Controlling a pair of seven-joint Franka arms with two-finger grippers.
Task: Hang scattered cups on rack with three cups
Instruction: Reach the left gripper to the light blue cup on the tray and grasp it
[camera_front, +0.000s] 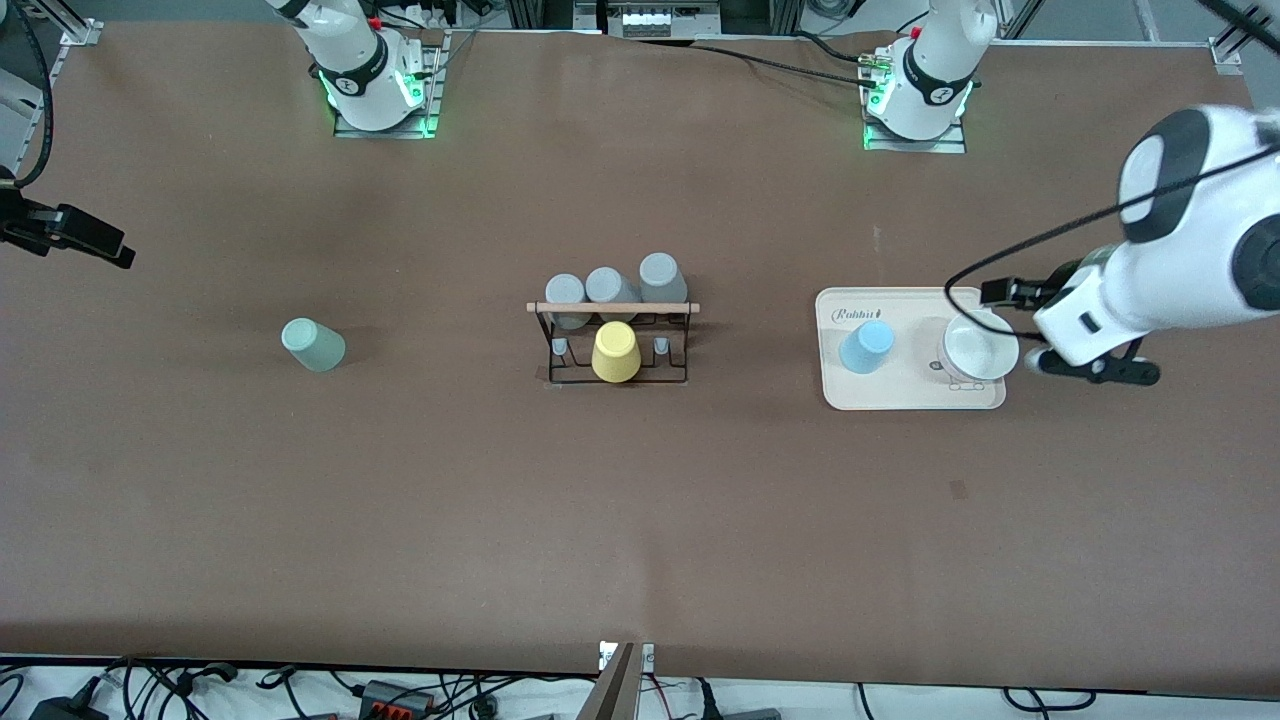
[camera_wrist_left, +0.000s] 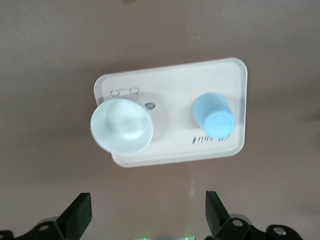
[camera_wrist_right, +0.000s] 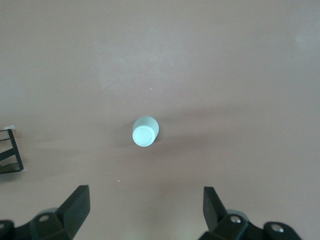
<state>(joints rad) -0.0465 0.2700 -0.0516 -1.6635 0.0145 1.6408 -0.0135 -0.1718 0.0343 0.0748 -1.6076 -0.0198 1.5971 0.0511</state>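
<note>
A brown table (camera_front: 640, 520) fills the frame, cables (camera_front: 300, 690) along its bottom edge. The mint cup (camera_front: 313, 345) sits mid-left, black rack (camera_front: 615, 340) centre, blue cup (camera_front: 866, 347) on the cream tray (camera_front: 900, 395). The left gripper (camera_wrist_left: 147, 212) over the tray's edge and the right gripper (camera_wrist_right: 145, 207) at the left edge gape wide, empty.

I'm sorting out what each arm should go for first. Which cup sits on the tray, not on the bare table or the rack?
The light blue cup, upside down on the cream tray beside a white bowl. The mint cup stands on bare table.
</note>
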